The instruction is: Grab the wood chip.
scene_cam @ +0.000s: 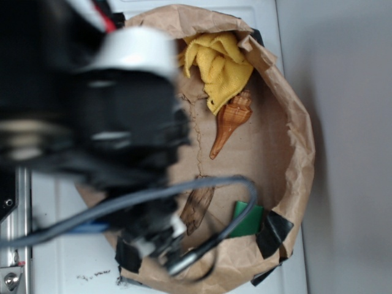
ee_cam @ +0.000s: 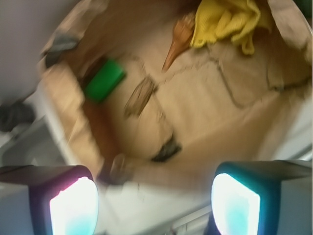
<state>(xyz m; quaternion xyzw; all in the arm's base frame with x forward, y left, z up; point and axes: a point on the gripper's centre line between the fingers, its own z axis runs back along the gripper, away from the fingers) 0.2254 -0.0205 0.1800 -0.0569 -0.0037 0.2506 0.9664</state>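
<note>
Wrist view: wood chip (ee_cam: 139, 97) flat, long axis diagonal, beside green block (ee_cam: 104, 80).

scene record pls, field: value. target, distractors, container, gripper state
target: wood chip, flat on the paper, nothing gripping it
distractors: seashell, green block, yellow cloth
container: brown paper bag rolled down into a low tray, black tape on the rim
shell vs cloth: shell's wide end touches the cloth's edge
gripper: open, empty, above the bag's near edge, short of the chip
image quality: wrist view motion-blurred
</note>
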